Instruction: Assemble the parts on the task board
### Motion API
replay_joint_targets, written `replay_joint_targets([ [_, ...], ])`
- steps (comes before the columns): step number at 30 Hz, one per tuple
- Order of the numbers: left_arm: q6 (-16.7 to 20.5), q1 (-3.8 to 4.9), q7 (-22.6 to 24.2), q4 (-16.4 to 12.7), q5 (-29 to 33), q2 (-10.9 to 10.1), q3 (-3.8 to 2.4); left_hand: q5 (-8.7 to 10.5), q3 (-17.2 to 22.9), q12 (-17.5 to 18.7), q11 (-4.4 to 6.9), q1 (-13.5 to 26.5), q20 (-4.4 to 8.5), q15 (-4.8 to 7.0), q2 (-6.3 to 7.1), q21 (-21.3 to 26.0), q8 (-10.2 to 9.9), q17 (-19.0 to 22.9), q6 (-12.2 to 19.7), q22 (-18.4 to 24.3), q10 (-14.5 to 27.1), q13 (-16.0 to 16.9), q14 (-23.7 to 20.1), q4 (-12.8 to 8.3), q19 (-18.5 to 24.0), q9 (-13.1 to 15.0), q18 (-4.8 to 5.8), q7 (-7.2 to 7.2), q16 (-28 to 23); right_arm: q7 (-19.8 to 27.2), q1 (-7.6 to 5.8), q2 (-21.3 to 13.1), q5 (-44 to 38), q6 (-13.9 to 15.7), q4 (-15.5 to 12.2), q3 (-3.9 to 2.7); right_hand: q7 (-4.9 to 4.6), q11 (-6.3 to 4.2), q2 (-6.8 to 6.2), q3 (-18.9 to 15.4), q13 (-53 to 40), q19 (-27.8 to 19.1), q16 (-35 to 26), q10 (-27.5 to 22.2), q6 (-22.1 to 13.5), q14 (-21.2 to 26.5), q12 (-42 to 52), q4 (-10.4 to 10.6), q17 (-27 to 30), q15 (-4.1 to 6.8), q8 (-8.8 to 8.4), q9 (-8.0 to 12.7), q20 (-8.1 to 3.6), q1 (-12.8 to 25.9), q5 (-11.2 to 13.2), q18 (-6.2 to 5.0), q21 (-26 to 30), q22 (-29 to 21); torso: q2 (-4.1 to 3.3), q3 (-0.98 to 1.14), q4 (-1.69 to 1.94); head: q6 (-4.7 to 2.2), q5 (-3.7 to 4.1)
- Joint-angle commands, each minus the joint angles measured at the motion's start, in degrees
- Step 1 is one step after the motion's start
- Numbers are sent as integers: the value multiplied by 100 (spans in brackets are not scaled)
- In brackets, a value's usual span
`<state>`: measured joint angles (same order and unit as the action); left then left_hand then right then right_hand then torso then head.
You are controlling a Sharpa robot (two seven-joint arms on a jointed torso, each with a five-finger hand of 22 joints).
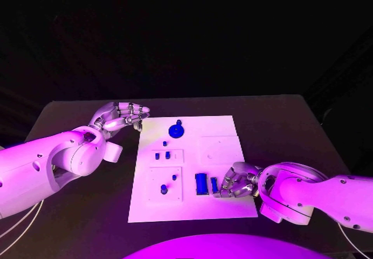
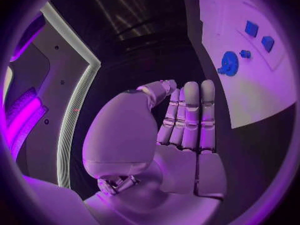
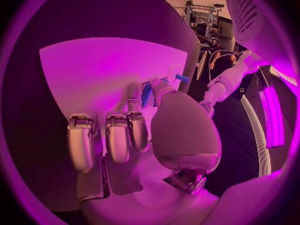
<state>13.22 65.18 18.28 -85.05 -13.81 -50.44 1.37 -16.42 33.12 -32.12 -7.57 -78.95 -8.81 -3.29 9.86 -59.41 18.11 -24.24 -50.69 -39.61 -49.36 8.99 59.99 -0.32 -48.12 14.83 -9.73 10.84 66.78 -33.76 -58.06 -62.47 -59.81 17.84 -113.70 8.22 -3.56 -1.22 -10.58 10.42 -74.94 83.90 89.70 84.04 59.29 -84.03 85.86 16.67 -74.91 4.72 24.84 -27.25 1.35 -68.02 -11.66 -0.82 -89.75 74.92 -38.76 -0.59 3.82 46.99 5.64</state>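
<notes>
Right hand (image 1: 237, 182), low centre, holds nothing, near a blue part (image 1: 214, 185) (upright bar) beside the board's (image 1: 218, 127) slots; left hand (image 1: 121, 116) empty, fingers straight.

Place: a robotics lab or test cell.
Surface: a black rectangular surface (image 1: 288, 129) under the task board, ringed by darkness.
Fixture: a flat white plastic task board (image 1: 221, 129) with recessed panels, under the right hand's fingers.
Background: metal-framed equipment racks (image 3: 206, 20) and loose cables beyond the fingers, well apart.
</notes>
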Motion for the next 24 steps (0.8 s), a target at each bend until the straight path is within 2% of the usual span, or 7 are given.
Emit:
replay_joint_targets([
  [1, -48, 0, 42, -12, 25, 9, -4, -24, 32, -26, -12, 14, 5, 4, -46, 16, 24, 5, 11, -2, 45, -5, -45, 1, 22, -8, -87, 42, 4, -33, 11, 32, -105, 76, 33, 3, 19, 34, 70, -15, -1328, 610, 30, 440, 44, -597, -21, -3, -1509, -24, -40, 14, 26, -7, -44, 82, -25, 1508, 5, -1, -2, -1, -6],
  [6, -48, 0, 42, -11, 25, 8, -4, -25, 35, -29, -13, 17, 4, 4, -50, 14, 27, 6, 11, -3, 47, -7, -46, 2, 23, -8, -87, 42, 5, -34, 13, 69, -122, 224, 73, 3, 19, 33, 154, -34, -1333, 610, 30, 445, 56, -597, -8, 7, -1509, -24, -49, 22, 25, 34, -142, 82, -25, 1508, 5, -2, -2, -7, -9],
  [12, -50, 0, 43, -10, 25, 10, -4, -25, 35, -29, -13, 17, 4, 4, -50, 14, 27, 6, 11, -3, 47, -7, -46, 2, 23, -8, -87, 42, 5, -45, 14, 90, -129, 224, 113, 3, 23, 31, 158, -40, -1333, 610, 30, 445, 56, -597, -9, -6, -1509, -23, -53, 24, 25, 21, -170, 82, -25, 1508, 7, -3, -3, -18, -4],
  [16, -51, 0, 43, -12, 25, 9, -4, -25, 35, -29, -13, 17, 4, 4, -50, 14, 27, 6, 11, -3, 47, -7, -46, 2, 23, -8, -87, 42, 5, -70, 14, 90, -155, 192, 142, 2, 35, 21, 152, -19, -1331, 610, 30, 443, 53, -597, -14, -54, -1509, -14, -66, 32, 19, -162, -204, 82, -25, 1508, 6, -4, -3, -17, -3],
  [18, -51, 0, 42, -13, 25, 8, -4, -26, 39, -32, -12, 19, 4, 4, -57, 14, 30, 7, 11, -3, 48, -8, -46, 4, 24, -9, -87, 42, 6, -79, 14, 91, -169, 180, 157, 2, 41, 13, 187, 85, -1331, 610, 30, 442, 57, -597, -17, -87, -1509, -8, -85, 45, 10, -426, 134, 82, -25, 1508, 5, -3, -3, -22, -5],
  [19, -51, 0, 42, -15, 25, 7, -4, -26, 39, -32, -12, 19, 4, 4, -57, 14, 30, 7, 11, -3, 48, -8, -46, 4, 24, -9, -87, 42, 6, -82, 14, 92, -178, 175, 164, 2, 44, 12, 173, 114, -1331, 610, 30, 442, 62, -597, -15, -97, -1509, -6, -91, 50, 11, -509, 190, 82, -25, 1508, 5, -3, -2, -23, -5],
  [24, -48, 0, 40, -19, 25, 3, -3, -29, 46, -34, -12, 16, 4, 4, -68, 13, 32, 7, 10, -3, 48, -9, -46, 4, 24, -9, -88, 41, 6, -95, 14, 98, -220, 181, 197, 2, 52, 5, 175, 205, -1333, 610, 30, 443, 79, -597, -14, -120, -1509, -1, -106, 64, 8, -704, 236, 82, -25, 1508, 5, -3, -1, -28, -5],
])
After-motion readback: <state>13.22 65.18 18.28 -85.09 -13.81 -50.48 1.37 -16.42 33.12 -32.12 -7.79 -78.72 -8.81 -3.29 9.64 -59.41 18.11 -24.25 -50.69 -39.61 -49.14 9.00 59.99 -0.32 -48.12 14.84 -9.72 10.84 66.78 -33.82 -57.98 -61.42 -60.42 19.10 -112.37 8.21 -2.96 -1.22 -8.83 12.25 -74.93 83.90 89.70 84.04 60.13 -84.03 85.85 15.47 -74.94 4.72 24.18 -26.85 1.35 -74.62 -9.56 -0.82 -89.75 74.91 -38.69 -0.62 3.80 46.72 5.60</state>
